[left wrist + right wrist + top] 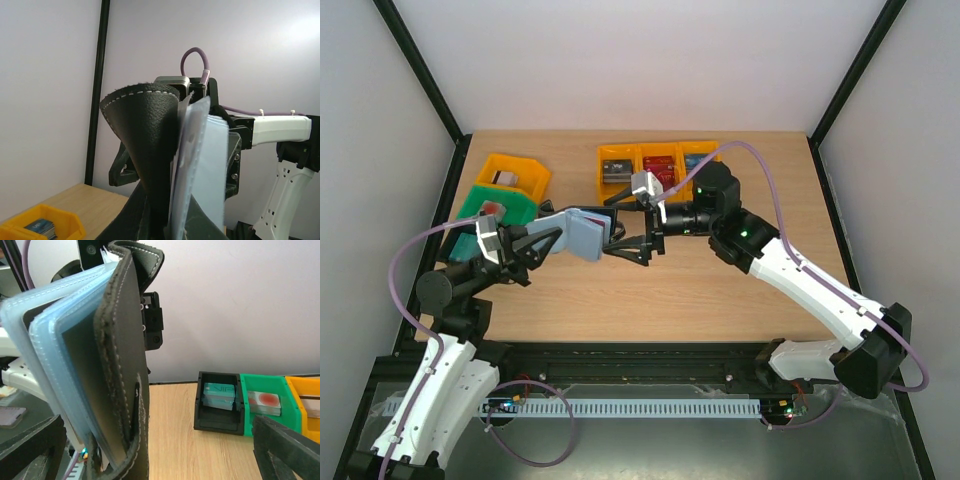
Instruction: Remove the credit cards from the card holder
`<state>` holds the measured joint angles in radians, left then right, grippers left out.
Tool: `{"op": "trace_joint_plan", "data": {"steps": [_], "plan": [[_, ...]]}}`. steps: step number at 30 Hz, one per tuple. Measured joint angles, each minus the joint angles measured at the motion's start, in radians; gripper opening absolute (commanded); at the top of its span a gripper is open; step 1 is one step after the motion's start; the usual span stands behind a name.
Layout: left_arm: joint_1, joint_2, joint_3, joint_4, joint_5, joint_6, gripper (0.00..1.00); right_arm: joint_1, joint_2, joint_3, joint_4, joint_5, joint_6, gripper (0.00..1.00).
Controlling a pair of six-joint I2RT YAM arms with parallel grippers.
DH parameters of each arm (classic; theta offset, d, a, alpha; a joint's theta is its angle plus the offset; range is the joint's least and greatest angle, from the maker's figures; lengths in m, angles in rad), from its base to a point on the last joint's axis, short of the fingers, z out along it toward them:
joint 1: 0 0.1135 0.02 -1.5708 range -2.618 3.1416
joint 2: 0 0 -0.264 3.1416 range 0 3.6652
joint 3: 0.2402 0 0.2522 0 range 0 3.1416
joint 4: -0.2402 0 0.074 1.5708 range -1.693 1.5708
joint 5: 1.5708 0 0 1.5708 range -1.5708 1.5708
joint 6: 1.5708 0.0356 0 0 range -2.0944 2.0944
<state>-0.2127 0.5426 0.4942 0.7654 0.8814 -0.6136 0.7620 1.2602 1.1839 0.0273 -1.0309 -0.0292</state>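
My left fingers (548, 240): squeezed tight on the card holder (585, 235).
My right fingers (636, 250): spread wide, right at the holder's open edge.
Card holder: up in the air over the desk (720, 290), open, blue pockets (45, 335) showing.
Its credit cards: tucked in the pockets; I cannot tell how many.
Do it well: hold the holder steady, pinch just one card edge, pull straight out.

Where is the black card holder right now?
In the top view, the card holder is left of centre, held in the left gripper, near the right gripper.
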Motion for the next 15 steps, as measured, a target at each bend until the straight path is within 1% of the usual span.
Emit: {"op": "trace_joint_plan", "data": {"steps": [8, 10, 15], "plan": [[0.0, -0.006, -0.004, 0.002, 0.0, 0.0, 0.02, 0.004, -0.021, 0.02, -0.187, 0.062, -0.165, 1.0], [0.0, -0.006, -0.004, 0.003, 0.0, 0.0, 0.02, 0.004, -0.023, 0.02, -0.21, 0.07, -0.177, 0.97], [0.0, -0.006, -0.004, 0.003, 0.0, 0.0, 0.02, 0.004, -0.023, 0.02, -0.197, 0.069, -0.154, 0.94]]}}
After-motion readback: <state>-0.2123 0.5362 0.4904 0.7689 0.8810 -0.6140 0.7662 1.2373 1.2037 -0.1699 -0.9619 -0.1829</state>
